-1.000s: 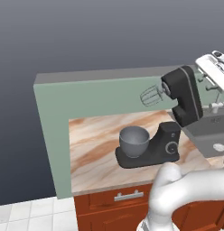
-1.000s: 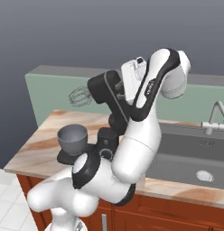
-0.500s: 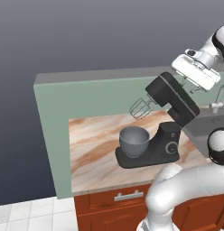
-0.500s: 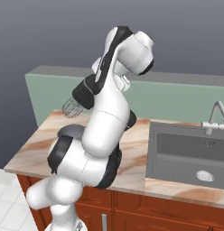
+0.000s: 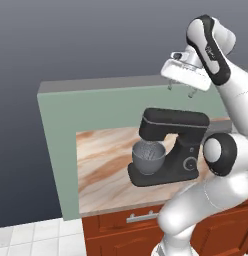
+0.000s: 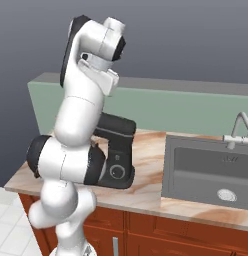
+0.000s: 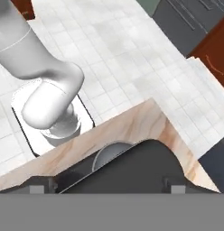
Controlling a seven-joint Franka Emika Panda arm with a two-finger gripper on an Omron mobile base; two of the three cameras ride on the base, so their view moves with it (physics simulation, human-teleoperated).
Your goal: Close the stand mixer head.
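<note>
The stand mixer head, a blocky matte charcoal oblong with rounded edges, is seen lying level over the grey mixing bowl on the marbled worktop. The claw hangs above it, fingers apart, empty. The whisk is down in the bowl.

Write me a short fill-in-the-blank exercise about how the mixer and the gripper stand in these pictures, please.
1. The stand mixer head lies level, lowered over the grey ____.
2. The whisk sits ____ the mixing bowl.
3. The gripper hangs ____ the head, not touching it.
4. To the mixer's right, a ____ is set into the counter.

Missing words: bowl; inside; above; sink
</note>
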